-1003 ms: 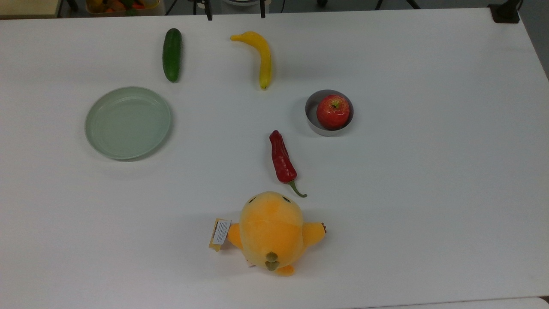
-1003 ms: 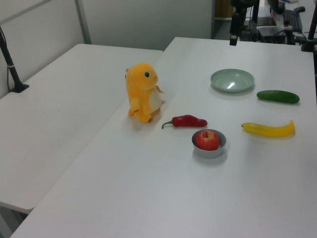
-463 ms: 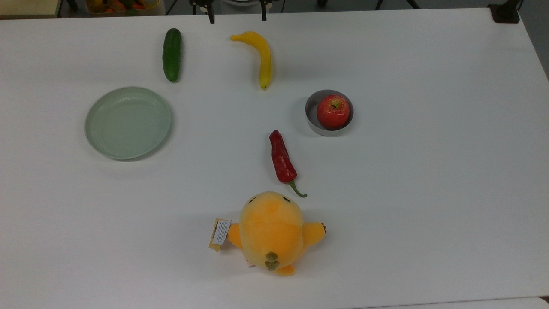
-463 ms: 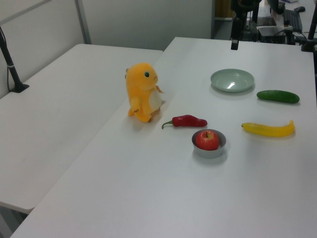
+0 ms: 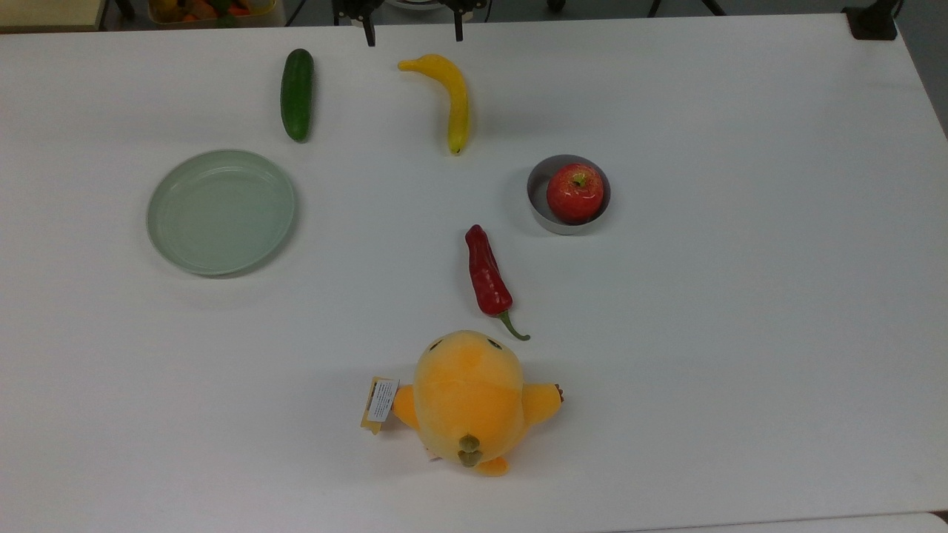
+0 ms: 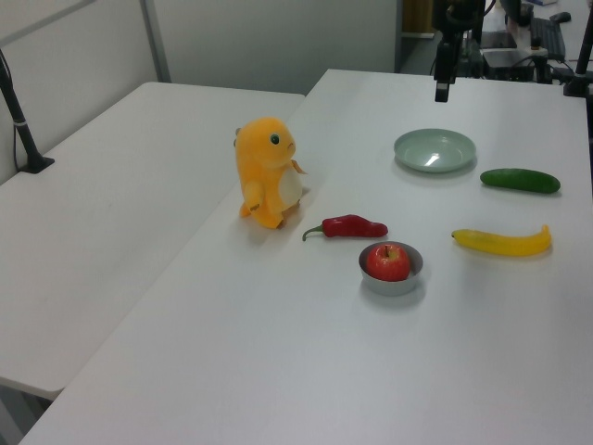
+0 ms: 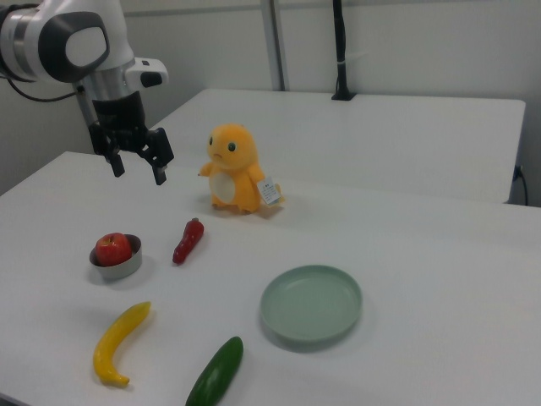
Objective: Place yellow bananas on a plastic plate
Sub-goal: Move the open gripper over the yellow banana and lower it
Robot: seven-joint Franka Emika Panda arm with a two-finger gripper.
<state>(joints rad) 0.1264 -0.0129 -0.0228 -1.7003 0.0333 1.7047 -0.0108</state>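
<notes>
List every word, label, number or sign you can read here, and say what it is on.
Nothing can be read.
The white tag on the plush chick carries dark print, too small to read.
The cardboard tag behind it shows no legible text.
The banana, plate and bowl show no markings.

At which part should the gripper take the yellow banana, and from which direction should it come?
Probably at the middle of the yellow banana, from straight above. It lies flat on the table, apart from the cucumber and the bowl, so both long sides are free. The open gripper should set its fingers across the slender width; the tapering ends give less hold.
</notes>
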